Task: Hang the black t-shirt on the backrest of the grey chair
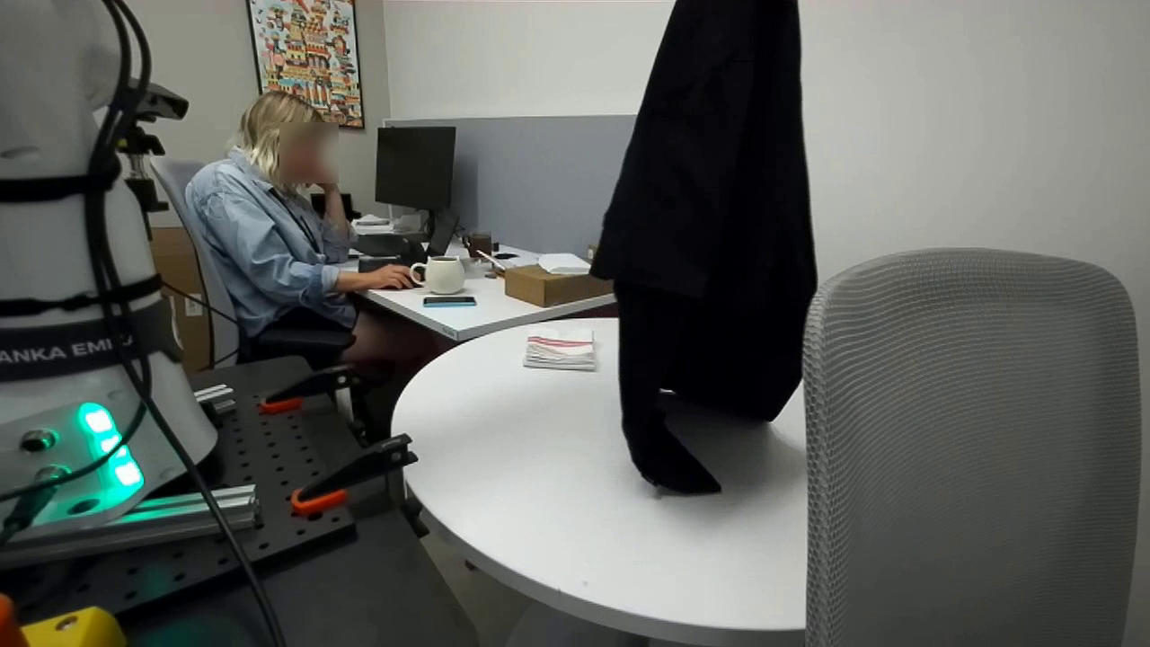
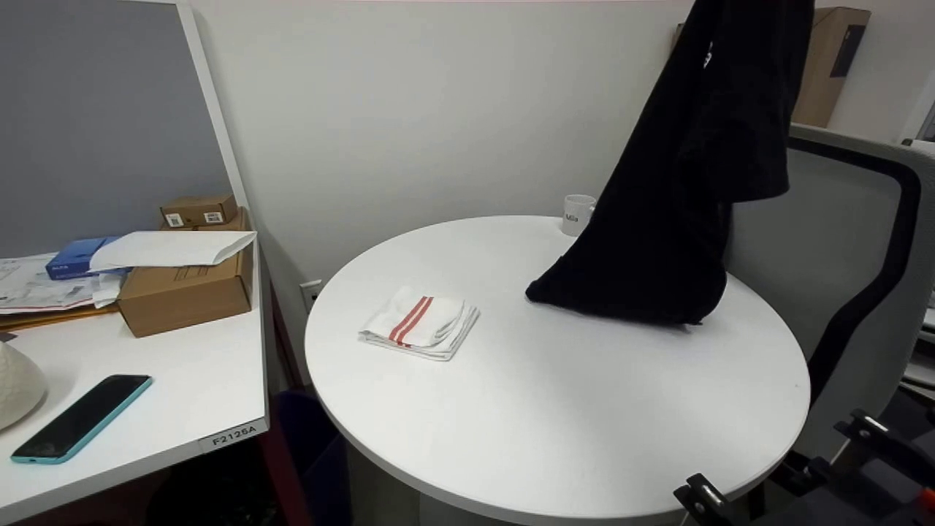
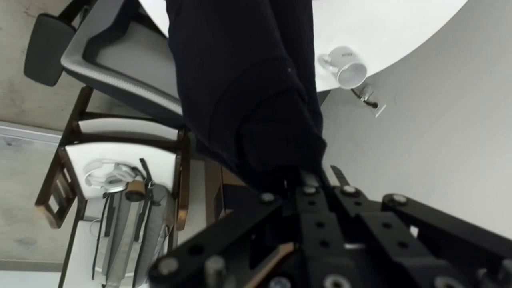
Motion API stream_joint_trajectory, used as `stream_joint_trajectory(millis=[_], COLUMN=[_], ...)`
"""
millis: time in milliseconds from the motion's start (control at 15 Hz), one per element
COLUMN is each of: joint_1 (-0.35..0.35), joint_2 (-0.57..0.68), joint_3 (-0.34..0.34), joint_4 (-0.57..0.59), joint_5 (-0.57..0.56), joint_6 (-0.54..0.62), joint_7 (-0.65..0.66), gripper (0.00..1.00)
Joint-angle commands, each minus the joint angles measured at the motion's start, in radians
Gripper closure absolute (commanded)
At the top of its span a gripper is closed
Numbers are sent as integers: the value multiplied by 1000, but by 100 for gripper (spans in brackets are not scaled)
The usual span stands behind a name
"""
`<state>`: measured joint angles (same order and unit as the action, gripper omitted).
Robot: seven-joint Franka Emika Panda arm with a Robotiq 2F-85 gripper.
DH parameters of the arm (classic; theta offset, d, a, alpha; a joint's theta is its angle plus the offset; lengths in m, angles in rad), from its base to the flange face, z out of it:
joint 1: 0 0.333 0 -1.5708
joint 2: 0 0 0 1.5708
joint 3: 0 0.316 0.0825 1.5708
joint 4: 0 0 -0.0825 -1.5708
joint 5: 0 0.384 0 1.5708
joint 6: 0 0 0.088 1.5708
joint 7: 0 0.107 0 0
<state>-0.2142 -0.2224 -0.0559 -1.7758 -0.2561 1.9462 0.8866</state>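
Round table [image 2: 570, 409], gripper [image 3: 324, 176] tight on t-shirt [image 1: 719, 198]

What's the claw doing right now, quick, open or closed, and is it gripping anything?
Claw: closed, holding the black t-shirt, which hangs down from it.

In an exterior view, a folded cloth [image 2: 418, 324] lay on the left of a round table [image 2: 570, 424]. A cup [image 2: 576, 215] stood at its far edge. Near left, a phone [image 2: 82, 418] lay on a desk [image 2: 193, 365].
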Motion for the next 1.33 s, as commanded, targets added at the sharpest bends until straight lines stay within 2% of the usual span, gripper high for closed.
stream_joint_trajectory(millis=[0,333,733,1067,1267], joint_1=[-34,-65,-156,-256,-281], joint_2=[142,260,291,398,479], joint_3=[-41,-142,-290,-404,-432], joint_4=[210,351,335,360,395], joint_5=[-84,-88,-22,49,80], joint_6=[-63,-75,-50,-37,-51], joint_7=[0,-16,-12,93,176], gripper=[99,99,99,99,99])
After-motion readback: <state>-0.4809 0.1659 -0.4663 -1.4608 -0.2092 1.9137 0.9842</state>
